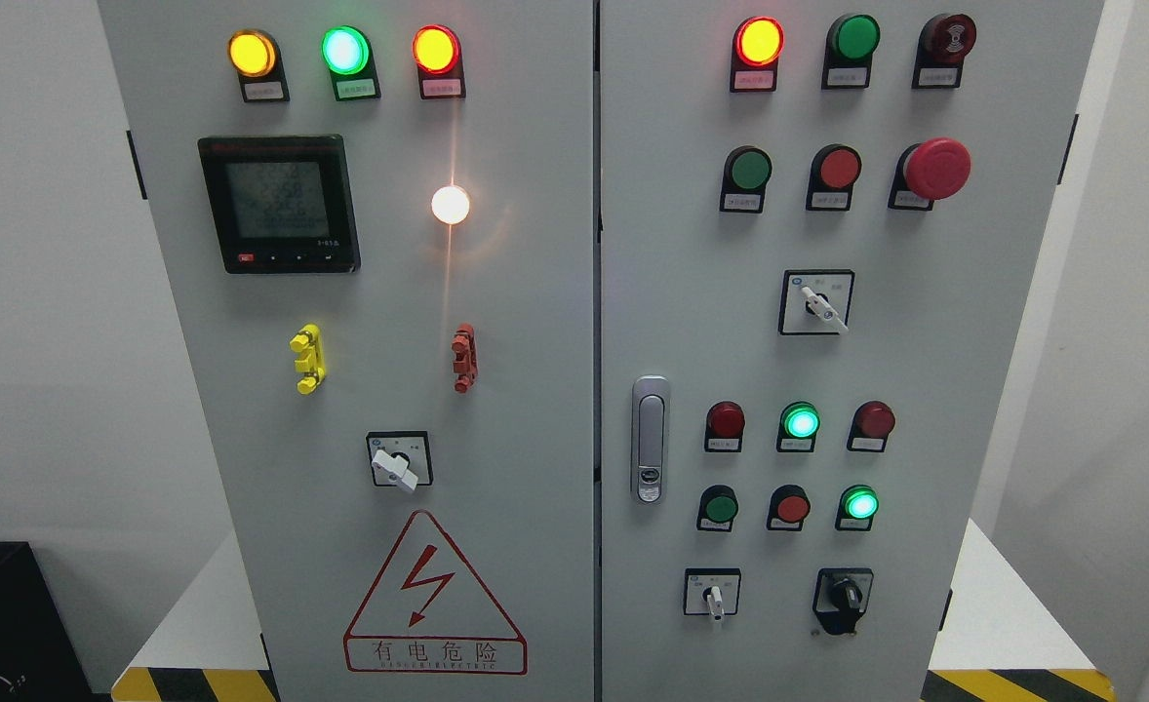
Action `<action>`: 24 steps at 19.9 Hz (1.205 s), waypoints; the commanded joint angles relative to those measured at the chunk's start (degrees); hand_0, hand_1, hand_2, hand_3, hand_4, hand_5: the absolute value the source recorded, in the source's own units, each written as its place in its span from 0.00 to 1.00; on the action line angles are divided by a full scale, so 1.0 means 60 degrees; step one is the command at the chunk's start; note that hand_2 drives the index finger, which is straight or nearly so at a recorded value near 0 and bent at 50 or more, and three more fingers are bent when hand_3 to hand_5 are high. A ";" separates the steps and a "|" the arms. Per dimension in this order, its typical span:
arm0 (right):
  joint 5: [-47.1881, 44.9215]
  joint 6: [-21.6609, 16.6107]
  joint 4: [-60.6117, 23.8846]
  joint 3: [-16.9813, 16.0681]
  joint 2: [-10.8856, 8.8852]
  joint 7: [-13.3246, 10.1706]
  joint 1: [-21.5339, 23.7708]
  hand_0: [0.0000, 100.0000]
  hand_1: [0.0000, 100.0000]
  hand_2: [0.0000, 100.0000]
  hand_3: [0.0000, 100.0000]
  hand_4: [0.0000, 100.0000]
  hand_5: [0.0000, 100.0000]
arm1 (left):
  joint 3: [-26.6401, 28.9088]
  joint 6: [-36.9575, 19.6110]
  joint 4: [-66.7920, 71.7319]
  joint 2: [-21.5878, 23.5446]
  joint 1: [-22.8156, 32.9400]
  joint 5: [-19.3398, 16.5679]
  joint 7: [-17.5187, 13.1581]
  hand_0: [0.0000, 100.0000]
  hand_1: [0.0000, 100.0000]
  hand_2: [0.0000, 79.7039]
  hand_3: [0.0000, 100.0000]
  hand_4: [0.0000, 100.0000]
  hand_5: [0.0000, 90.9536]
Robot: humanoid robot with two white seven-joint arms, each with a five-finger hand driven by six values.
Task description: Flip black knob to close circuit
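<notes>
The black knob sits at the lower right of the grey cabinet's right door, on a grey plate, with a key-like piece hanging below it. To its left is a white-handled rotary switch. Neither of my hands nor any arm shows in the head view.
The right door also carries a silver door handle, lit green lamps, a red mushroom stop button and a white selector switch. The left door holds a meter display, another selector switch and a danger sign.
</notes>
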 commanded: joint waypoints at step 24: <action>0.0182 -0.3844 -0.1354 0.1226 -0.0085 -0.1940 -0.0357 0.00 0.21 0.43 0.60 0.55 0.40 | 0.0000 -0.0008 -0.0220 0.0013 0.0205 0.0000 -0.0003 0.12 0.56 0.00 0.00 0.00 0.00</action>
